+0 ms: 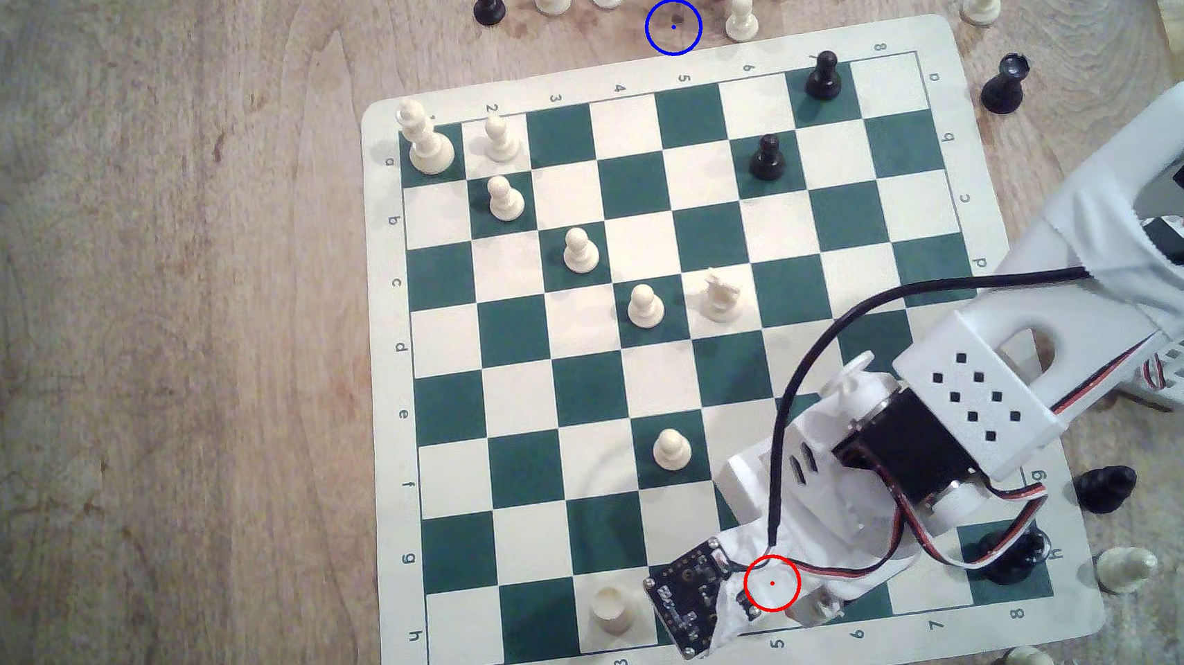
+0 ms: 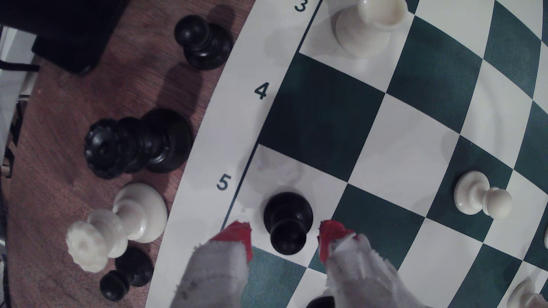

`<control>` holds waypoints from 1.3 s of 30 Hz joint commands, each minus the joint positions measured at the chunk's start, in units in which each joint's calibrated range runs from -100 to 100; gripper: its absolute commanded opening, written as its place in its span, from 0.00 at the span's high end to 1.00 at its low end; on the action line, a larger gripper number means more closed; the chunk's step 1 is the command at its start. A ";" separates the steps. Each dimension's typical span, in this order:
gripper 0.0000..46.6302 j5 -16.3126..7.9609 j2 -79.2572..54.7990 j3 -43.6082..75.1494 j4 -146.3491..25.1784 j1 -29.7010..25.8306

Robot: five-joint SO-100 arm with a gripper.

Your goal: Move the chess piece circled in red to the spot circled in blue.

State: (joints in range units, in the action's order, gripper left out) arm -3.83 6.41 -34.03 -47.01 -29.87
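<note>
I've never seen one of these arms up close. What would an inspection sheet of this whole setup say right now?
Surface: wooden table with a green-and-cream chess mat on it.
Job's things: black pawn stands upright on a cream square by the 5 label; blue-ringed spot is bare wood beyond the mat's far edge.
Clutter: white pawns on the mat; captured pieces off it.
Gripper: gripper open, its red-tipped fingers on either side of the pawn, apart from it.
Cables: black cable loops over the arm.
Surroundings: a black object and cables at the table's edge.
</note>
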 commanded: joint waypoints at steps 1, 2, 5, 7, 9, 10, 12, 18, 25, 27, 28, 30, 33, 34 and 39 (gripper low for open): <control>0.88 -0.05 -0.21 5.83 -0.82 -0.13; 0.91 -0.05 -0.38 6.01 -0.98 -0.21; 0.95 -0.10 -0.47 6.28 -1.31 -0.36; 0.96 -0.10 -0.72 6.65 -1.80 -0.36; 0.99 -0.10 -0.81 6.65 -2.13 -0.44; 0.99 -0.10 -0.55 6.83 -2.70 -0.44; 0.99 -0.20 0.30 7.28 -3.68 -0.36; 0.99 -2.05 10.48 15.62 -18.43 3.16; 0.99 -0.59 21.77 15.62 -23.83 18.96; 0.99 0.15 22.71 15.62 -23.42 27.09; 0.99 0.63 22.28 15.44 -22.69 32.10; 0.99 1.32 22.20 13.63 -20.31 36.87; 0.99 2.34 21.52 10.73 -16.95 42.66; 0.99 2.69 21.01 9.91 -16.13 44.14; 0.99 4.10 16.17 8.91 -12.61 51.42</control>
State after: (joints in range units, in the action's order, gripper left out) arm -0.71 23.92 -26.16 -62.47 15.86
